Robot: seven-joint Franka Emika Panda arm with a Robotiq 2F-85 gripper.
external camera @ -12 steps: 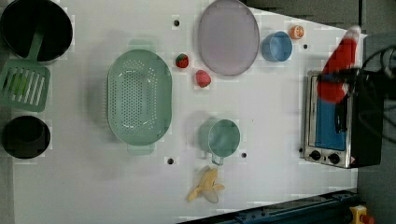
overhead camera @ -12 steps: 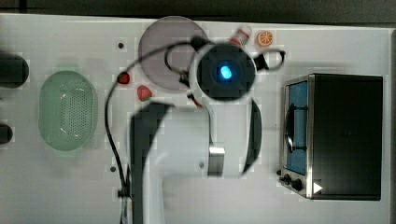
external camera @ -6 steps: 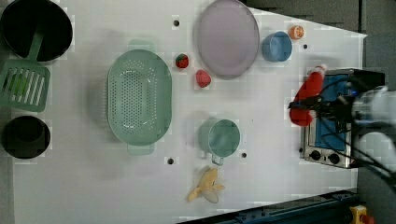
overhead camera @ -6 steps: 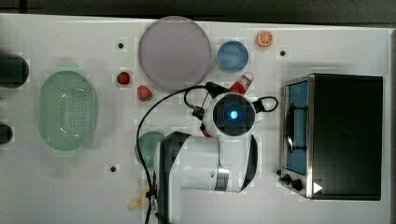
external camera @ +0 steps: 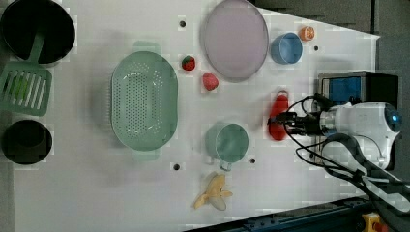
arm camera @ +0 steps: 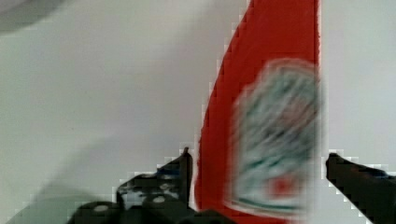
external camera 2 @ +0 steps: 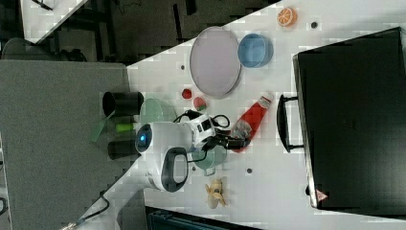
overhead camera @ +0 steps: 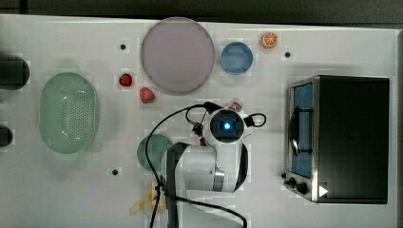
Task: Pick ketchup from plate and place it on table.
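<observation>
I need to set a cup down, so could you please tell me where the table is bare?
Free: between basket and top view's bottom edge; between orange slice and oven. Crowded: around plate, strawberries and ketchup.

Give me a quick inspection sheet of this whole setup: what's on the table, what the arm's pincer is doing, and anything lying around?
Surface: white table with a few small dark holes.
Job's things: ketchup lying on the table between the cup and the oven; plate bare.
Clutter: green basket, two strawberries, blue bowl, orange slice, green cup, banana, toaster oven.
Pincer: pincer open, one finger on each side of the bottle; there is a gap beside the far finger.
Cables: black cable looping off the wrist.
Surroundings: black pots and a green slotted piece at the left view's left edge.
</observation>
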